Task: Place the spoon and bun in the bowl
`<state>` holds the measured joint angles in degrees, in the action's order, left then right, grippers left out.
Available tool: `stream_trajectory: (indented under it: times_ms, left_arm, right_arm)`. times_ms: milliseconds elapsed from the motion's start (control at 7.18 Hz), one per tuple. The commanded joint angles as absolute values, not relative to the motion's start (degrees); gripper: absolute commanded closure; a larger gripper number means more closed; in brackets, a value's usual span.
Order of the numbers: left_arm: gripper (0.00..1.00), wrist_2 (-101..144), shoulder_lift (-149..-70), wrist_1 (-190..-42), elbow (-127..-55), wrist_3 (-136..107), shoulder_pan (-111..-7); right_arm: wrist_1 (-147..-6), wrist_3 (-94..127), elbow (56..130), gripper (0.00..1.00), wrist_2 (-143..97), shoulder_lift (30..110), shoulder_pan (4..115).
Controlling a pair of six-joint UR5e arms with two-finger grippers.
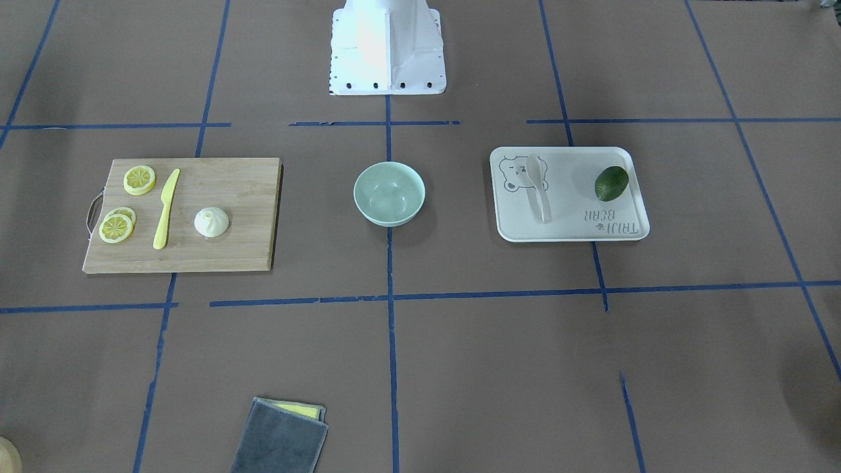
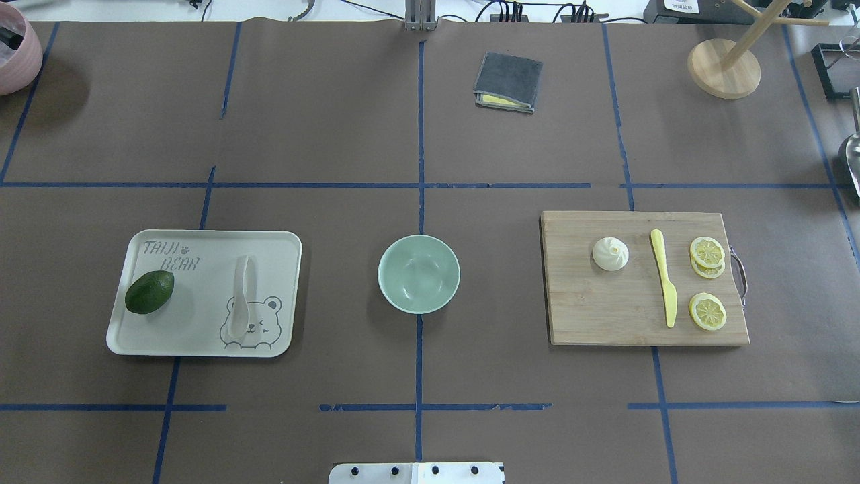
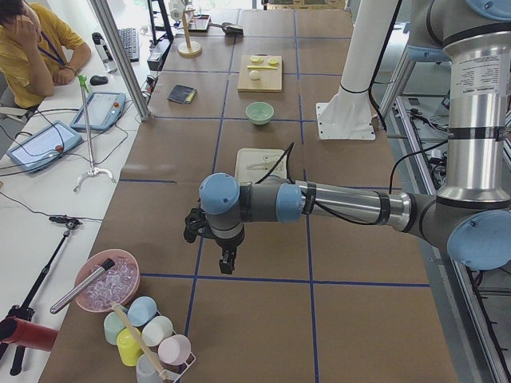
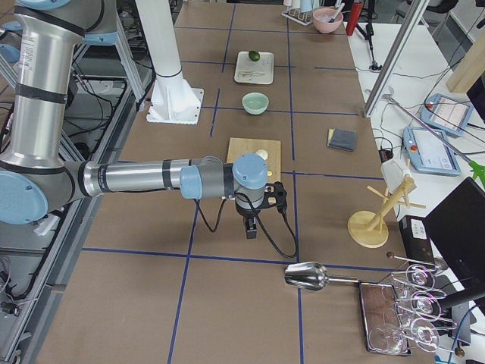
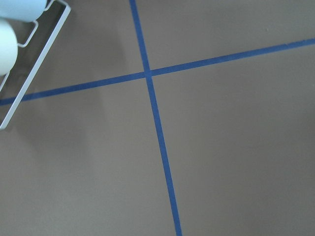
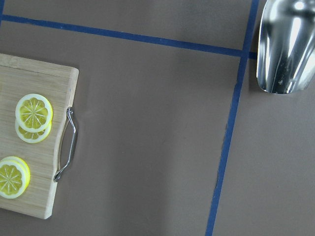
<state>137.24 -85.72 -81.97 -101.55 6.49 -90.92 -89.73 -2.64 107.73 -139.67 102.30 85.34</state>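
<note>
- Flat on the tray [image 2: 195, 323]: spoon [image 2: 240, 296], long axis running from robot side to far side, scoop toward the robot, handle away. Well apart from the left pincer [image 3: 227, 261], farther along the table than it.
- On the cutting board [image 2: 605, 309]: bun [image 2: 610, 253], upright, pleated top up. Beyond the right pincer [image 4: 251, 226], toward the board's end away from it.
- Between tray and board: bowl [image 2: 418, 296], upright, mouth up; spoon and bun both apart from it. Well apart from either pincer.
- Left arm: forearm stretched level over the table, wrist bent down, pincer pointing straight down above the brown cover, beside a blue tape cross [image 5: 147, 73]. Touching nothing.
- Right arm: same pose, forearm level, pincer pointing down just off the board's handle end.
- Finger state, both pincers: cannot tell. Seen only small in the side views; wrist views look past the fingers.
- Right wrist view: only the board's handle end, lemon slices [image 6: 33, 112] partly cut off at the left edge; metal scoop [image 6: 285, 49] cut off at the top.
- Right side view: lemon slices hidden behind the right wrist.
</note>
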Motion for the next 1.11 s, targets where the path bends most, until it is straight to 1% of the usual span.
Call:
stream_trajectory:
  times_ms: [0,279,557,697,836,975]
  left_arm:
    - [0.00,136.94,-84.99,-82.79,-104.22,5.10,-90.97]
    - [0.00,132.91,-84.55,-82.62,-105.81,5.36,-90.88]
    - [0.00,135.85,-84.81,-85.06,-105.12,5.71,-90.27]
    - [0.00,140.66,-84.64,-93.00,-104.16,5.19,-88.18]
    - [0.00,146.80,-84.73,-97.34,-103.28,5.01,-84.85]
    - [0.00,151.04,-85.34,-100.25,-103.36,-0.12,-78.72]
  right_arm:
    - [-89.82,-2.64,107.75,0.00,-139.75,102.39,85.34]
    - [-89.65,-2.81,108.01,0.00,-139.66,102.31,85.34]
    - [-89.65,-2.90,108.46,0.00,-142.27,102.39,85.25]
    - [-89.65,-2.99,108.63,0.00,-142.82,102.39,85.25]
    - [-89.65,-2.99,108.63,0.00,-143.52,102.48,85.08]
    - [-89.65,-2.64,109.07,0.00,-143.79,102.39,83.95]
